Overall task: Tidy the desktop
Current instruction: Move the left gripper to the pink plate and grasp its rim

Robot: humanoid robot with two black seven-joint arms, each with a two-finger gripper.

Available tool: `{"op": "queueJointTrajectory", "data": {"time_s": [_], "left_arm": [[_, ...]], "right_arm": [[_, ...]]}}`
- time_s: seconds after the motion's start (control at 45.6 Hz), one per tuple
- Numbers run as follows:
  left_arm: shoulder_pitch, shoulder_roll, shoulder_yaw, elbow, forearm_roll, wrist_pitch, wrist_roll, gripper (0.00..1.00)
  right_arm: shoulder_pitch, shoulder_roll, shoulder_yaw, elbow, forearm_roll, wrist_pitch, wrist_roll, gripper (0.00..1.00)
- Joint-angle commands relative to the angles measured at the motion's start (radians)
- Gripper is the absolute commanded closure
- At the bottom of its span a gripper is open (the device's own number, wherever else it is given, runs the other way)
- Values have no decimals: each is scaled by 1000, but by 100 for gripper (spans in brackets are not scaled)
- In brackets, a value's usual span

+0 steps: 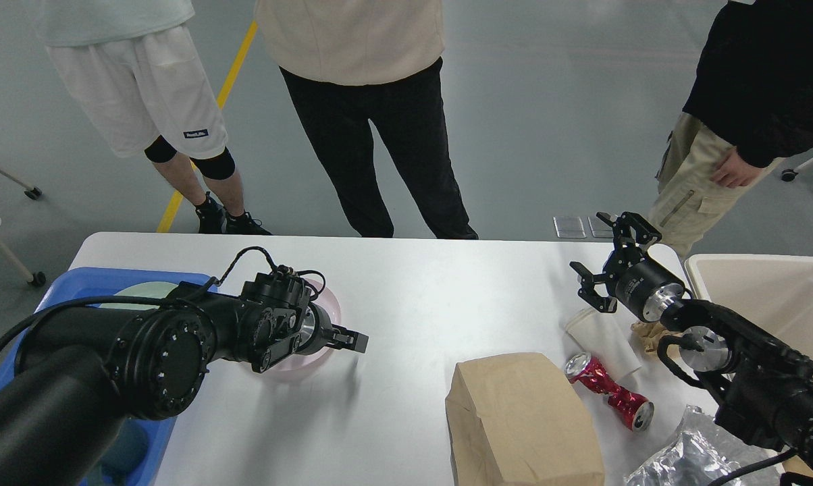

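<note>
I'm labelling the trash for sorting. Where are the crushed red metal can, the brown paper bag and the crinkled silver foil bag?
Crushed red metal can (609,391), head view, its dented middle.
Brown paper bag (521,418), head view, its top face.
Crinkled silver foil bag (683,459), head view, its wrinkled middle.

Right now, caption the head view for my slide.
Left gripper over a pink plate, right gripper open above litter on the desktop.
</note>
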Motion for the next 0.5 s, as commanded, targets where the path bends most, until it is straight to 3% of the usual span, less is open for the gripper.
{"op": "queueJointTrajectory", "data": {"time_s": [0.0,0.263,0.482], "left_arm": [[9,-1,-8,-3,-2,-17,0,11],[12,0,-7,-5,-4,-72,-4,12],[7,2,-5,-5,-4,-84,-4,24]], "right_arm": [[0,0,0,0,0,1,0,0],[0,0,0,0,0,0,0,0],[0,0,0,0,0,0,0,0]]}}
